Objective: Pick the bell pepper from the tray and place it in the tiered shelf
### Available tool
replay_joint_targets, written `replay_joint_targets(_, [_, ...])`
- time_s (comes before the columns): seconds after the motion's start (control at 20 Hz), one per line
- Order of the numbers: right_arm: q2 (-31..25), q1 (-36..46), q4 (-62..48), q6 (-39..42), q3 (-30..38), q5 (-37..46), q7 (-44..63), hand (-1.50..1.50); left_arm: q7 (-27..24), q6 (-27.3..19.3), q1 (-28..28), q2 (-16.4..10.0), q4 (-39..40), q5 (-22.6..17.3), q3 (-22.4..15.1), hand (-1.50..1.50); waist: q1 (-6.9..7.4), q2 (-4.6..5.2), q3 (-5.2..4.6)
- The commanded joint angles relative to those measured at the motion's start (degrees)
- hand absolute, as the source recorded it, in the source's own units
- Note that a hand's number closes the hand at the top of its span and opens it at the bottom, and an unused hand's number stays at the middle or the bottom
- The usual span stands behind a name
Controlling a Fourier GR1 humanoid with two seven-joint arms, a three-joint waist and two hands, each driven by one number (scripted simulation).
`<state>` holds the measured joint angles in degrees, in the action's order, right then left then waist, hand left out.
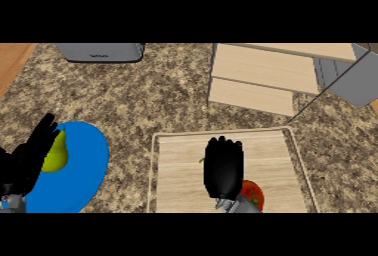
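The robot's right hand (223, 167) is black all over. Its fingers are long and thin, like dark sticks, and the tips are round. The top of the hand shines a little. At the near end of it a short bit of the right arm (239, 205) shows, and it is grey with a paler edge. The left hand (26, 157), far over on the left, is black too, with the same thin fingers. A small grey piece of the left arm (10, 201) shows just below it.

Pale wood tray (177, 172) and shelf (258, 67) (matt), speckled stone counter (133, 95)
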<state>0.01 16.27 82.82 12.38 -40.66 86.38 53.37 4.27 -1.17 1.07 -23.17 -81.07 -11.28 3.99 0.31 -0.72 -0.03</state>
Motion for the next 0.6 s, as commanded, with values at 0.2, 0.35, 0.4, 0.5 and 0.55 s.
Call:
replay_joint_targets(0.2, [-0.72, 0.14, 4.94, -1.57, 3.37, -5.44, -9.52, 1.50, 0.06, -0.89, 0.48, 2.63, -0.54, 2.79, -0.73, 0.00, -0.14, 0.74, 0.05])
replay_joint_targets(0.35, [-0.03, 3.43, 6.34, 0.27, 8.13, -19.15, -14.34, 1.50, -0.16, 2.88, 0.66, 0.03, 0.27, 0.31, 0.91, 0.00, 0.71, 0.99, 0.07])
replay_joint_targets(0.4, [-0.43, 3.08, 5.00, -1.72, 10.70, -19.12, -18.51, 1.50, 0.70, 0.00, -0.91, 2.42, 0.34, 2.58, -1.04, 0.00, -0.06, 0.97, 0.08])
replay_joint_targets(0.5, [-0.02, 3.81, 11.72, 2.86, 10.64, -19.74, -16.10, 1.50, 1.56, -0.08, -1.47, 1.76, 0.99, 2.52, 0.47, 0.00, -0.38, 0.69, 0.04])
replay_joint_targets(0.55, [-1.96, 2.42, 12.86, 2.32, 12.01, -20.71, -18.44, 1.50, -1.82, 1.74, -1.34, 1.91, 4.16, 1.90, 1.42, 0.00, -0.49, 0.72, 0.02])
